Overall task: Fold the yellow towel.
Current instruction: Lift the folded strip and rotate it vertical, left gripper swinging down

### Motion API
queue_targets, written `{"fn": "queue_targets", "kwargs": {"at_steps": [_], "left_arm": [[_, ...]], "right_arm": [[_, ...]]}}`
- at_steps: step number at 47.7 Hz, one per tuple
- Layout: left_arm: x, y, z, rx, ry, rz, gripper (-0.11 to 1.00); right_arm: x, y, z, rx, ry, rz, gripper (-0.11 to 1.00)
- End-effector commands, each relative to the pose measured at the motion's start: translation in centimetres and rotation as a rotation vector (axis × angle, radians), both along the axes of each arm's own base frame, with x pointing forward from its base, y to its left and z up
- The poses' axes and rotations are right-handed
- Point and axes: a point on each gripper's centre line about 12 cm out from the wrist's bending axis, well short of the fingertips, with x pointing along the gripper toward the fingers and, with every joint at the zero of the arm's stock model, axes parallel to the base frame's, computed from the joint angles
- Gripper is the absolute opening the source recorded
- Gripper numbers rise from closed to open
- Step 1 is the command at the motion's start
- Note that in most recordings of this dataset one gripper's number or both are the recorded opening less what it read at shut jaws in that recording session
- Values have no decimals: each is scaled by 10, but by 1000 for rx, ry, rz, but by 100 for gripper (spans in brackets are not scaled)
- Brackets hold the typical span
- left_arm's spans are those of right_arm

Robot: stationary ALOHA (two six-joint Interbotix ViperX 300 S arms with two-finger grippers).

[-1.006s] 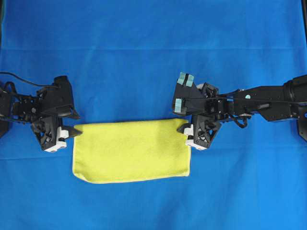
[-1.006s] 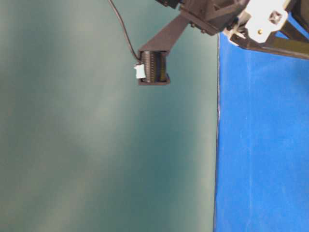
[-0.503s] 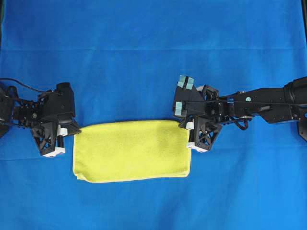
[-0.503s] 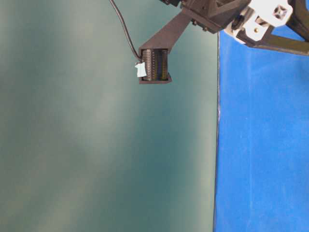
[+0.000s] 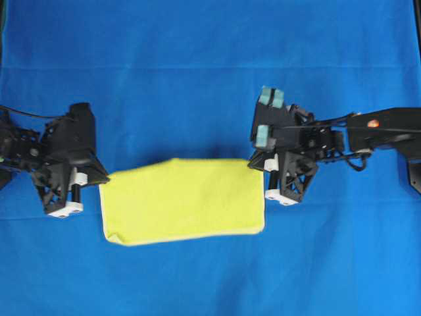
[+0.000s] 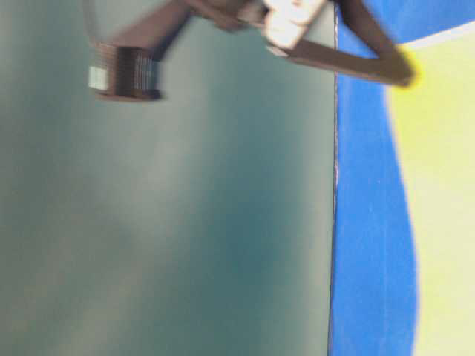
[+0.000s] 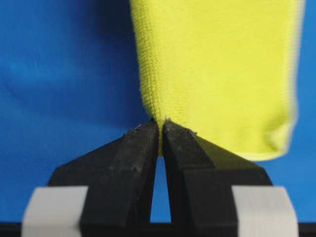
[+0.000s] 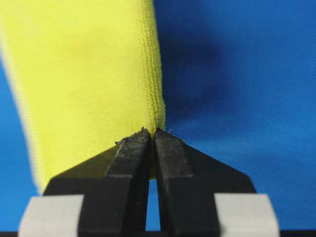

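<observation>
The yellow towel lies as a wide rectangle on the blue cloth, its paler hem along the near edge. My left gripper is shut on the towel's far left corner. In the left wrist view, its black fingertips pinch the nubby towel. My right gripper is shut on the far right corner. In the right wrist view, those tips clamp the hemmed edge of the towel. The table-level view shows part of the towel raised beside a blurred dark finger.
The large blue cloth covers the whole table around the towel. A dark green surface fills the left of the table-level view. Pale teal tabs stick up on the right wrist.
Both grippers have shut on the towel's far corners. The far edge has shifted and bowed, and the towel has come into the table-level view.
</observation>
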Motion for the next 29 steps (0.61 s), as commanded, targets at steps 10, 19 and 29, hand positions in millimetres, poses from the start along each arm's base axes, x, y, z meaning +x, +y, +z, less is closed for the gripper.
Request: {"fn": "queue_targets", "kwargs": {"at_steps": [10,19,29], "left_arm": [[-3,0,60,-29,-188,-3,3],[-4,0,62,-28,-207,-4,3],[-2,0,64,-31,-236,-4,3]], "right_arm": [[-13,5,73,-5,-195,26,2],[-17,5,78,-13,-234,31,2],[-17,1,76,-22,-233,25,2]]}}
